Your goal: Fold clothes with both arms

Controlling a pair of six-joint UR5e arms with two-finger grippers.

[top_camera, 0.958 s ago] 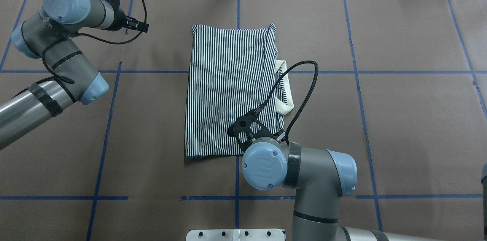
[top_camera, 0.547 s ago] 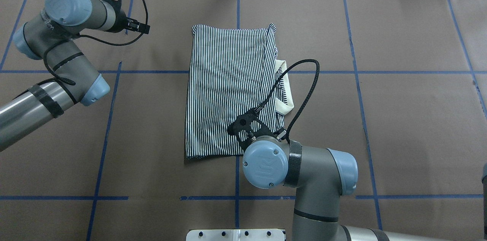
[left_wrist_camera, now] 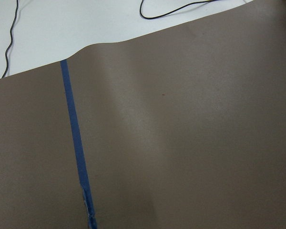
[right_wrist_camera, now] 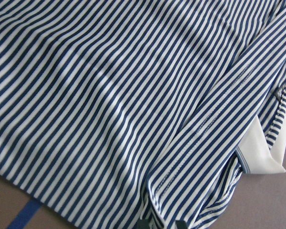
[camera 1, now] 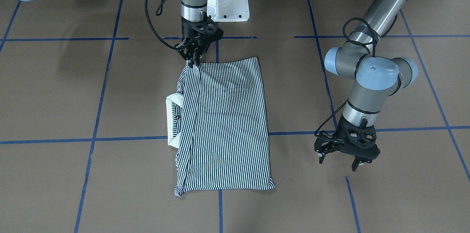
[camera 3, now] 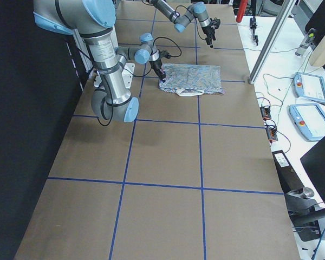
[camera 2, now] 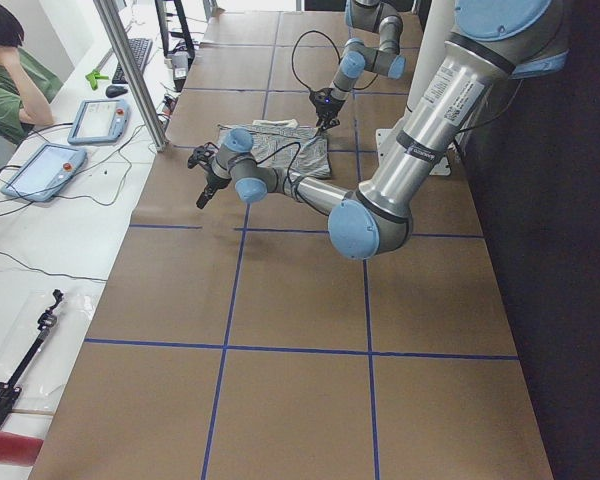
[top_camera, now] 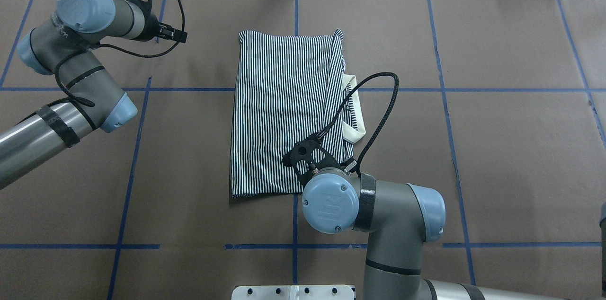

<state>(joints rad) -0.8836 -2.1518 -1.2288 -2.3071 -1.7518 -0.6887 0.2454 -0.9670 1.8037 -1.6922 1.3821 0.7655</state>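
While left pincer gapes empty | right pincer stands partly open at shirt corner

striped polo shirt, folded lengthwise, mostly flat

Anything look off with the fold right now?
The collar pokes out past the shirt's folded edge on the robot's right side, so the outline is not a clean rectangle. The right gripper is partly open at the shirt's near corner on that same side.
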